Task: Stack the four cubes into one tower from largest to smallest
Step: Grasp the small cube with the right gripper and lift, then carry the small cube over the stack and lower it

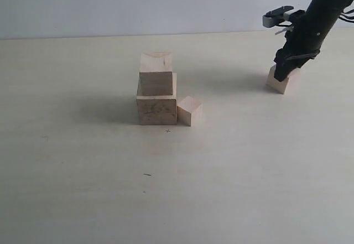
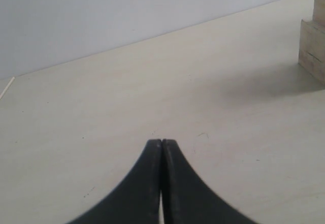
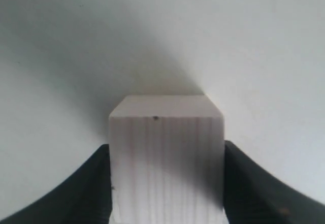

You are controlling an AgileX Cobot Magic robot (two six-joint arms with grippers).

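The largest cube (image 1: 156, 110) stands mid-table with the second cube (image 1: 155, 67) on top of it, forming a tower two cubes high. Its edge (image 2: 316, 46) shows in the left wrist view. The smallest cube (image 1: 189, 111) rests on the table against the largest cube's right side. At the far right, my right gripper (image 1: 283, 69) is shut on a third cube (image 1: 280, 82), which is tilted at table level. In the right wrist view this cube (image 3: 166, 148) fills the gap between the two fingers of the gripper (image 3: 166, 147). My left gripper (image 2: 161, 142) is shut and empty over bare table.
The pale tabletop (image 1: 83, 172) meets a white wall (image 1: 110, 6) at the back. The right arm (image 1: 323, 11) reaches down from the upper right corner. The left arm is outside the exterior view.
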